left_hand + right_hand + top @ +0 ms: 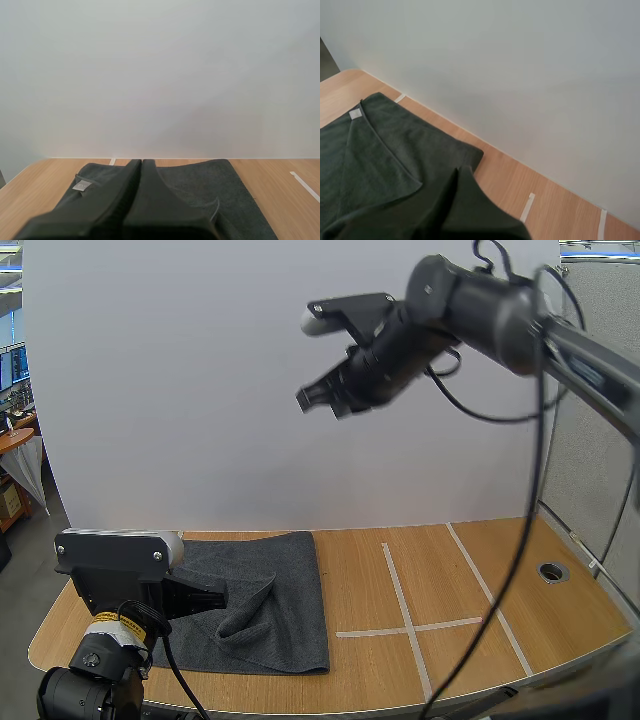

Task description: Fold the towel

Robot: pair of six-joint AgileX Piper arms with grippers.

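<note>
Pressing together as one dark wedge, the fingers of the left gripper (pixel 141 163) hold nothing, low over the towel's side farthest from the tape cross (pixel 408 628). The right gripper (pixel 318 400), likewise closed and empty, hangs high above. The dark grey towel (pixel 285 580) lies on the table (pixel 560 630) just beside the cross, rumpled by a raised crease. It looks soft, light and limp; pinch a corner, perhaps by the label (pixel 355 114).
</note>
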